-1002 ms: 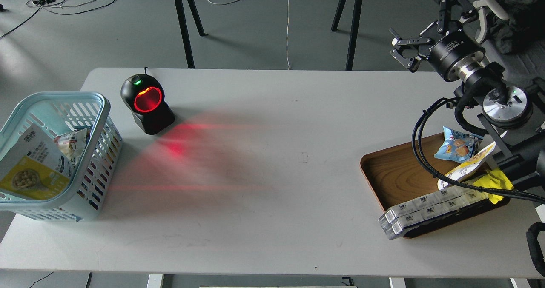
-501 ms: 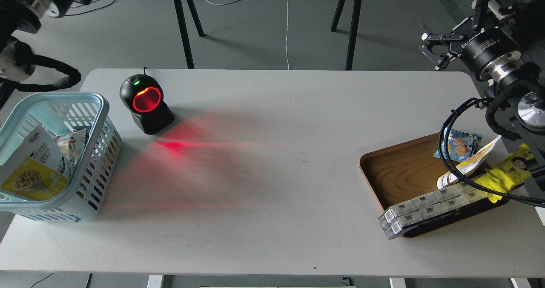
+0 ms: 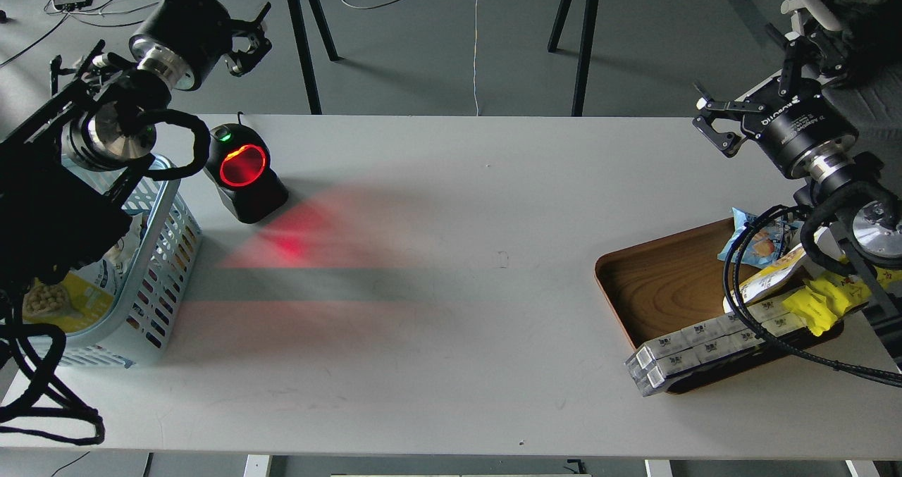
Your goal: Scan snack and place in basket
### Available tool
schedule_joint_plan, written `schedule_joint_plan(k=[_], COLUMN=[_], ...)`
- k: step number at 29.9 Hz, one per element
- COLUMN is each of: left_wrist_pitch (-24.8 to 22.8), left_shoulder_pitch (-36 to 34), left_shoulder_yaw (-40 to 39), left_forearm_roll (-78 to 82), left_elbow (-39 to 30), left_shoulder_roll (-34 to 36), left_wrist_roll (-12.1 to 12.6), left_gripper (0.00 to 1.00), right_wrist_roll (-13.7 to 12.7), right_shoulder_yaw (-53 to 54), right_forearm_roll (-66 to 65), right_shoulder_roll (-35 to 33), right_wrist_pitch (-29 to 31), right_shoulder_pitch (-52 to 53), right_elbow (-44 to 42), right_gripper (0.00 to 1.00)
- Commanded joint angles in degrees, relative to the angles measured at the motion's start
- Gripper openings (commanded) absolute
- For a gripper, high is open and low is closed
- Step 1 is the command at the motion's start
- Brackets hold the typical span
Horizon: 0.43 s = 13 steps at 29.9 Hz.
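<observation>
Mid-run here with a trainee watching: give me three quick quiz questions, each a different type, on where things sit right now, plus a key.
1. True or false: the snack lies in the basket.
2. What glows red on the table? A) scanner B) tray C) basket
3. Fill in: the long white boxes rest on the front edge of the ____.

Key: 1 true. 2 A. 3 tray. Neither the left end effector nor the right end effector holds anything.

arms: two, black, jointed | wrists: black cylinders with silver metal rings, white lettering seen on the right one | cables: thick black braided loops beside each wrist | left gripper (image 3: 248,39): black fingers | right gripper (image 3: 710,119): black fingers, small white tip | landmark: scanner (image 3: 243,172), just right of the left wrist's cable loop
</observation>
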Motion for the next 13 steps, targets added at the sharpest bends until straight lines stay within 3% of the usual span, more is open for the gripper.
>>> schedule_joint_plan(k=[1,5,13], left_wrist_pitch=[-6.47,-11.82,-11.82], left_shoulder_pitch=[2.92,3.63,4.07], left_shoulder_yaw=[-0.30,-0.30,-0.30], left_forearm_roll=[0.10,0.01,-0.16], left_elbow=[0.49,5.14,6.56], left_shoulder_roll=[0.86,1.13,1.31], left_wrist_roll=[-0.71,-1.50,-1.51], left_gripper=[1.00,1.00,1.00], right_wrist_roll=[-0.01,-0.01,-0.01], right_shoulder_yaw=[0.89,-0.25,-0.78], right_forearm_roll=[-0.03,-0.12,-0.12], right_shoulder_roll=[0.00,0.17,0.79], right_wrist_pitch=[-0.18,-0.26,-0.35], right_shoulder_pitch=[0.87,3.15,3.33], right_elbow=[-2.26,-3.85,-4.02], right_gripper=[0.99,0.99,0.99])
